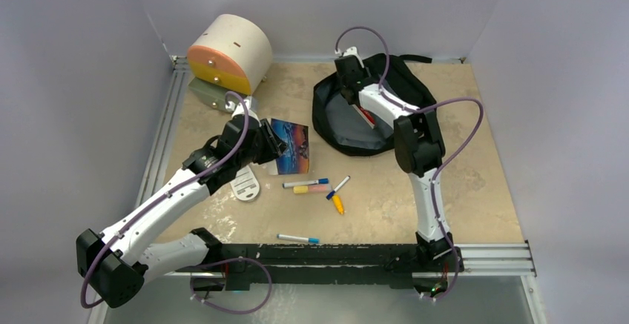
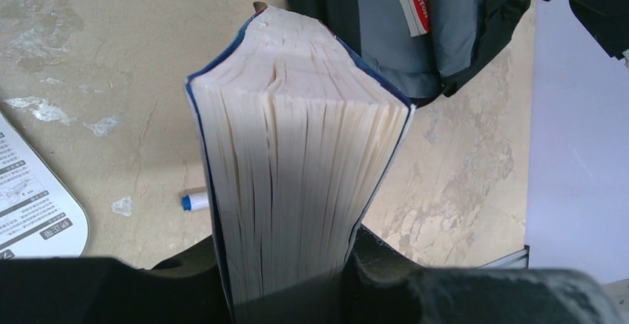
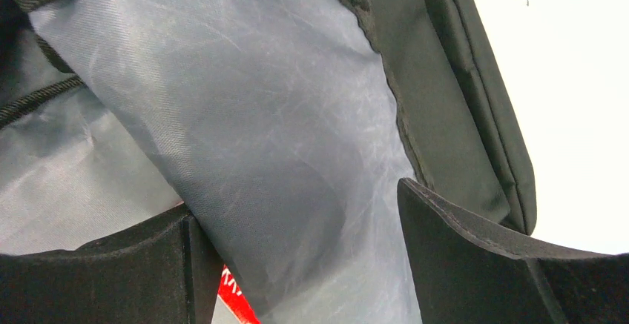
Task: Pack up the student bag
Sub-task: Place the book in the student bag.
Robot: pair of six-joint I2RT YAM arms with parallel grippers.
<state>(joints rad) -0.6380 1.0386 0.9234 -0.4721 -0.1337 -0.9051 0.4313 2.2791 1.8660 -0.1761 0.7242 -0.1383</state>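
The student bag (image 1: 354, 116), a soft black backpack, lay open near the far edge of the table (image 1: 467, 190), right of centre, with its grey lining showing. The right gripper (image 3: 297, 205) reached into its mouth from above. Its jaws stood wide apart, with a fold of that grey lining between the fingers (image 3: 460, 265) rather than pinched by them. A red-and-white item (image 1: 367, 116) rested inside the bag, just below the gripper. Left of centre, the left gripper (image 1: 273, 144) was clamped on a thick paperback book (image 2: 297, 176) with a blue cover, gripping it across the covers. The page edges faced the wrist camera, and the bag's open mouth sat just past the book's far end, though the two did not touch. A white printed card (image 1: 246, 183) lay flat beside that arm. Several markers (image 1: 305, 184) were scattered at mid-table, and one more marker (image 1: 298, 238) lay closer to the near edge. A cream-and-orange cylindrical box (image 1: 230, 53) stood on its side in the far-left corner, well apart from the bag. The surface was a beige, stone-patterned top, worn pale in patches. Metal rails (image 1: 493, 253) framed its left and near edges, and plain pale lavender-grey walls closed it in on three sides.
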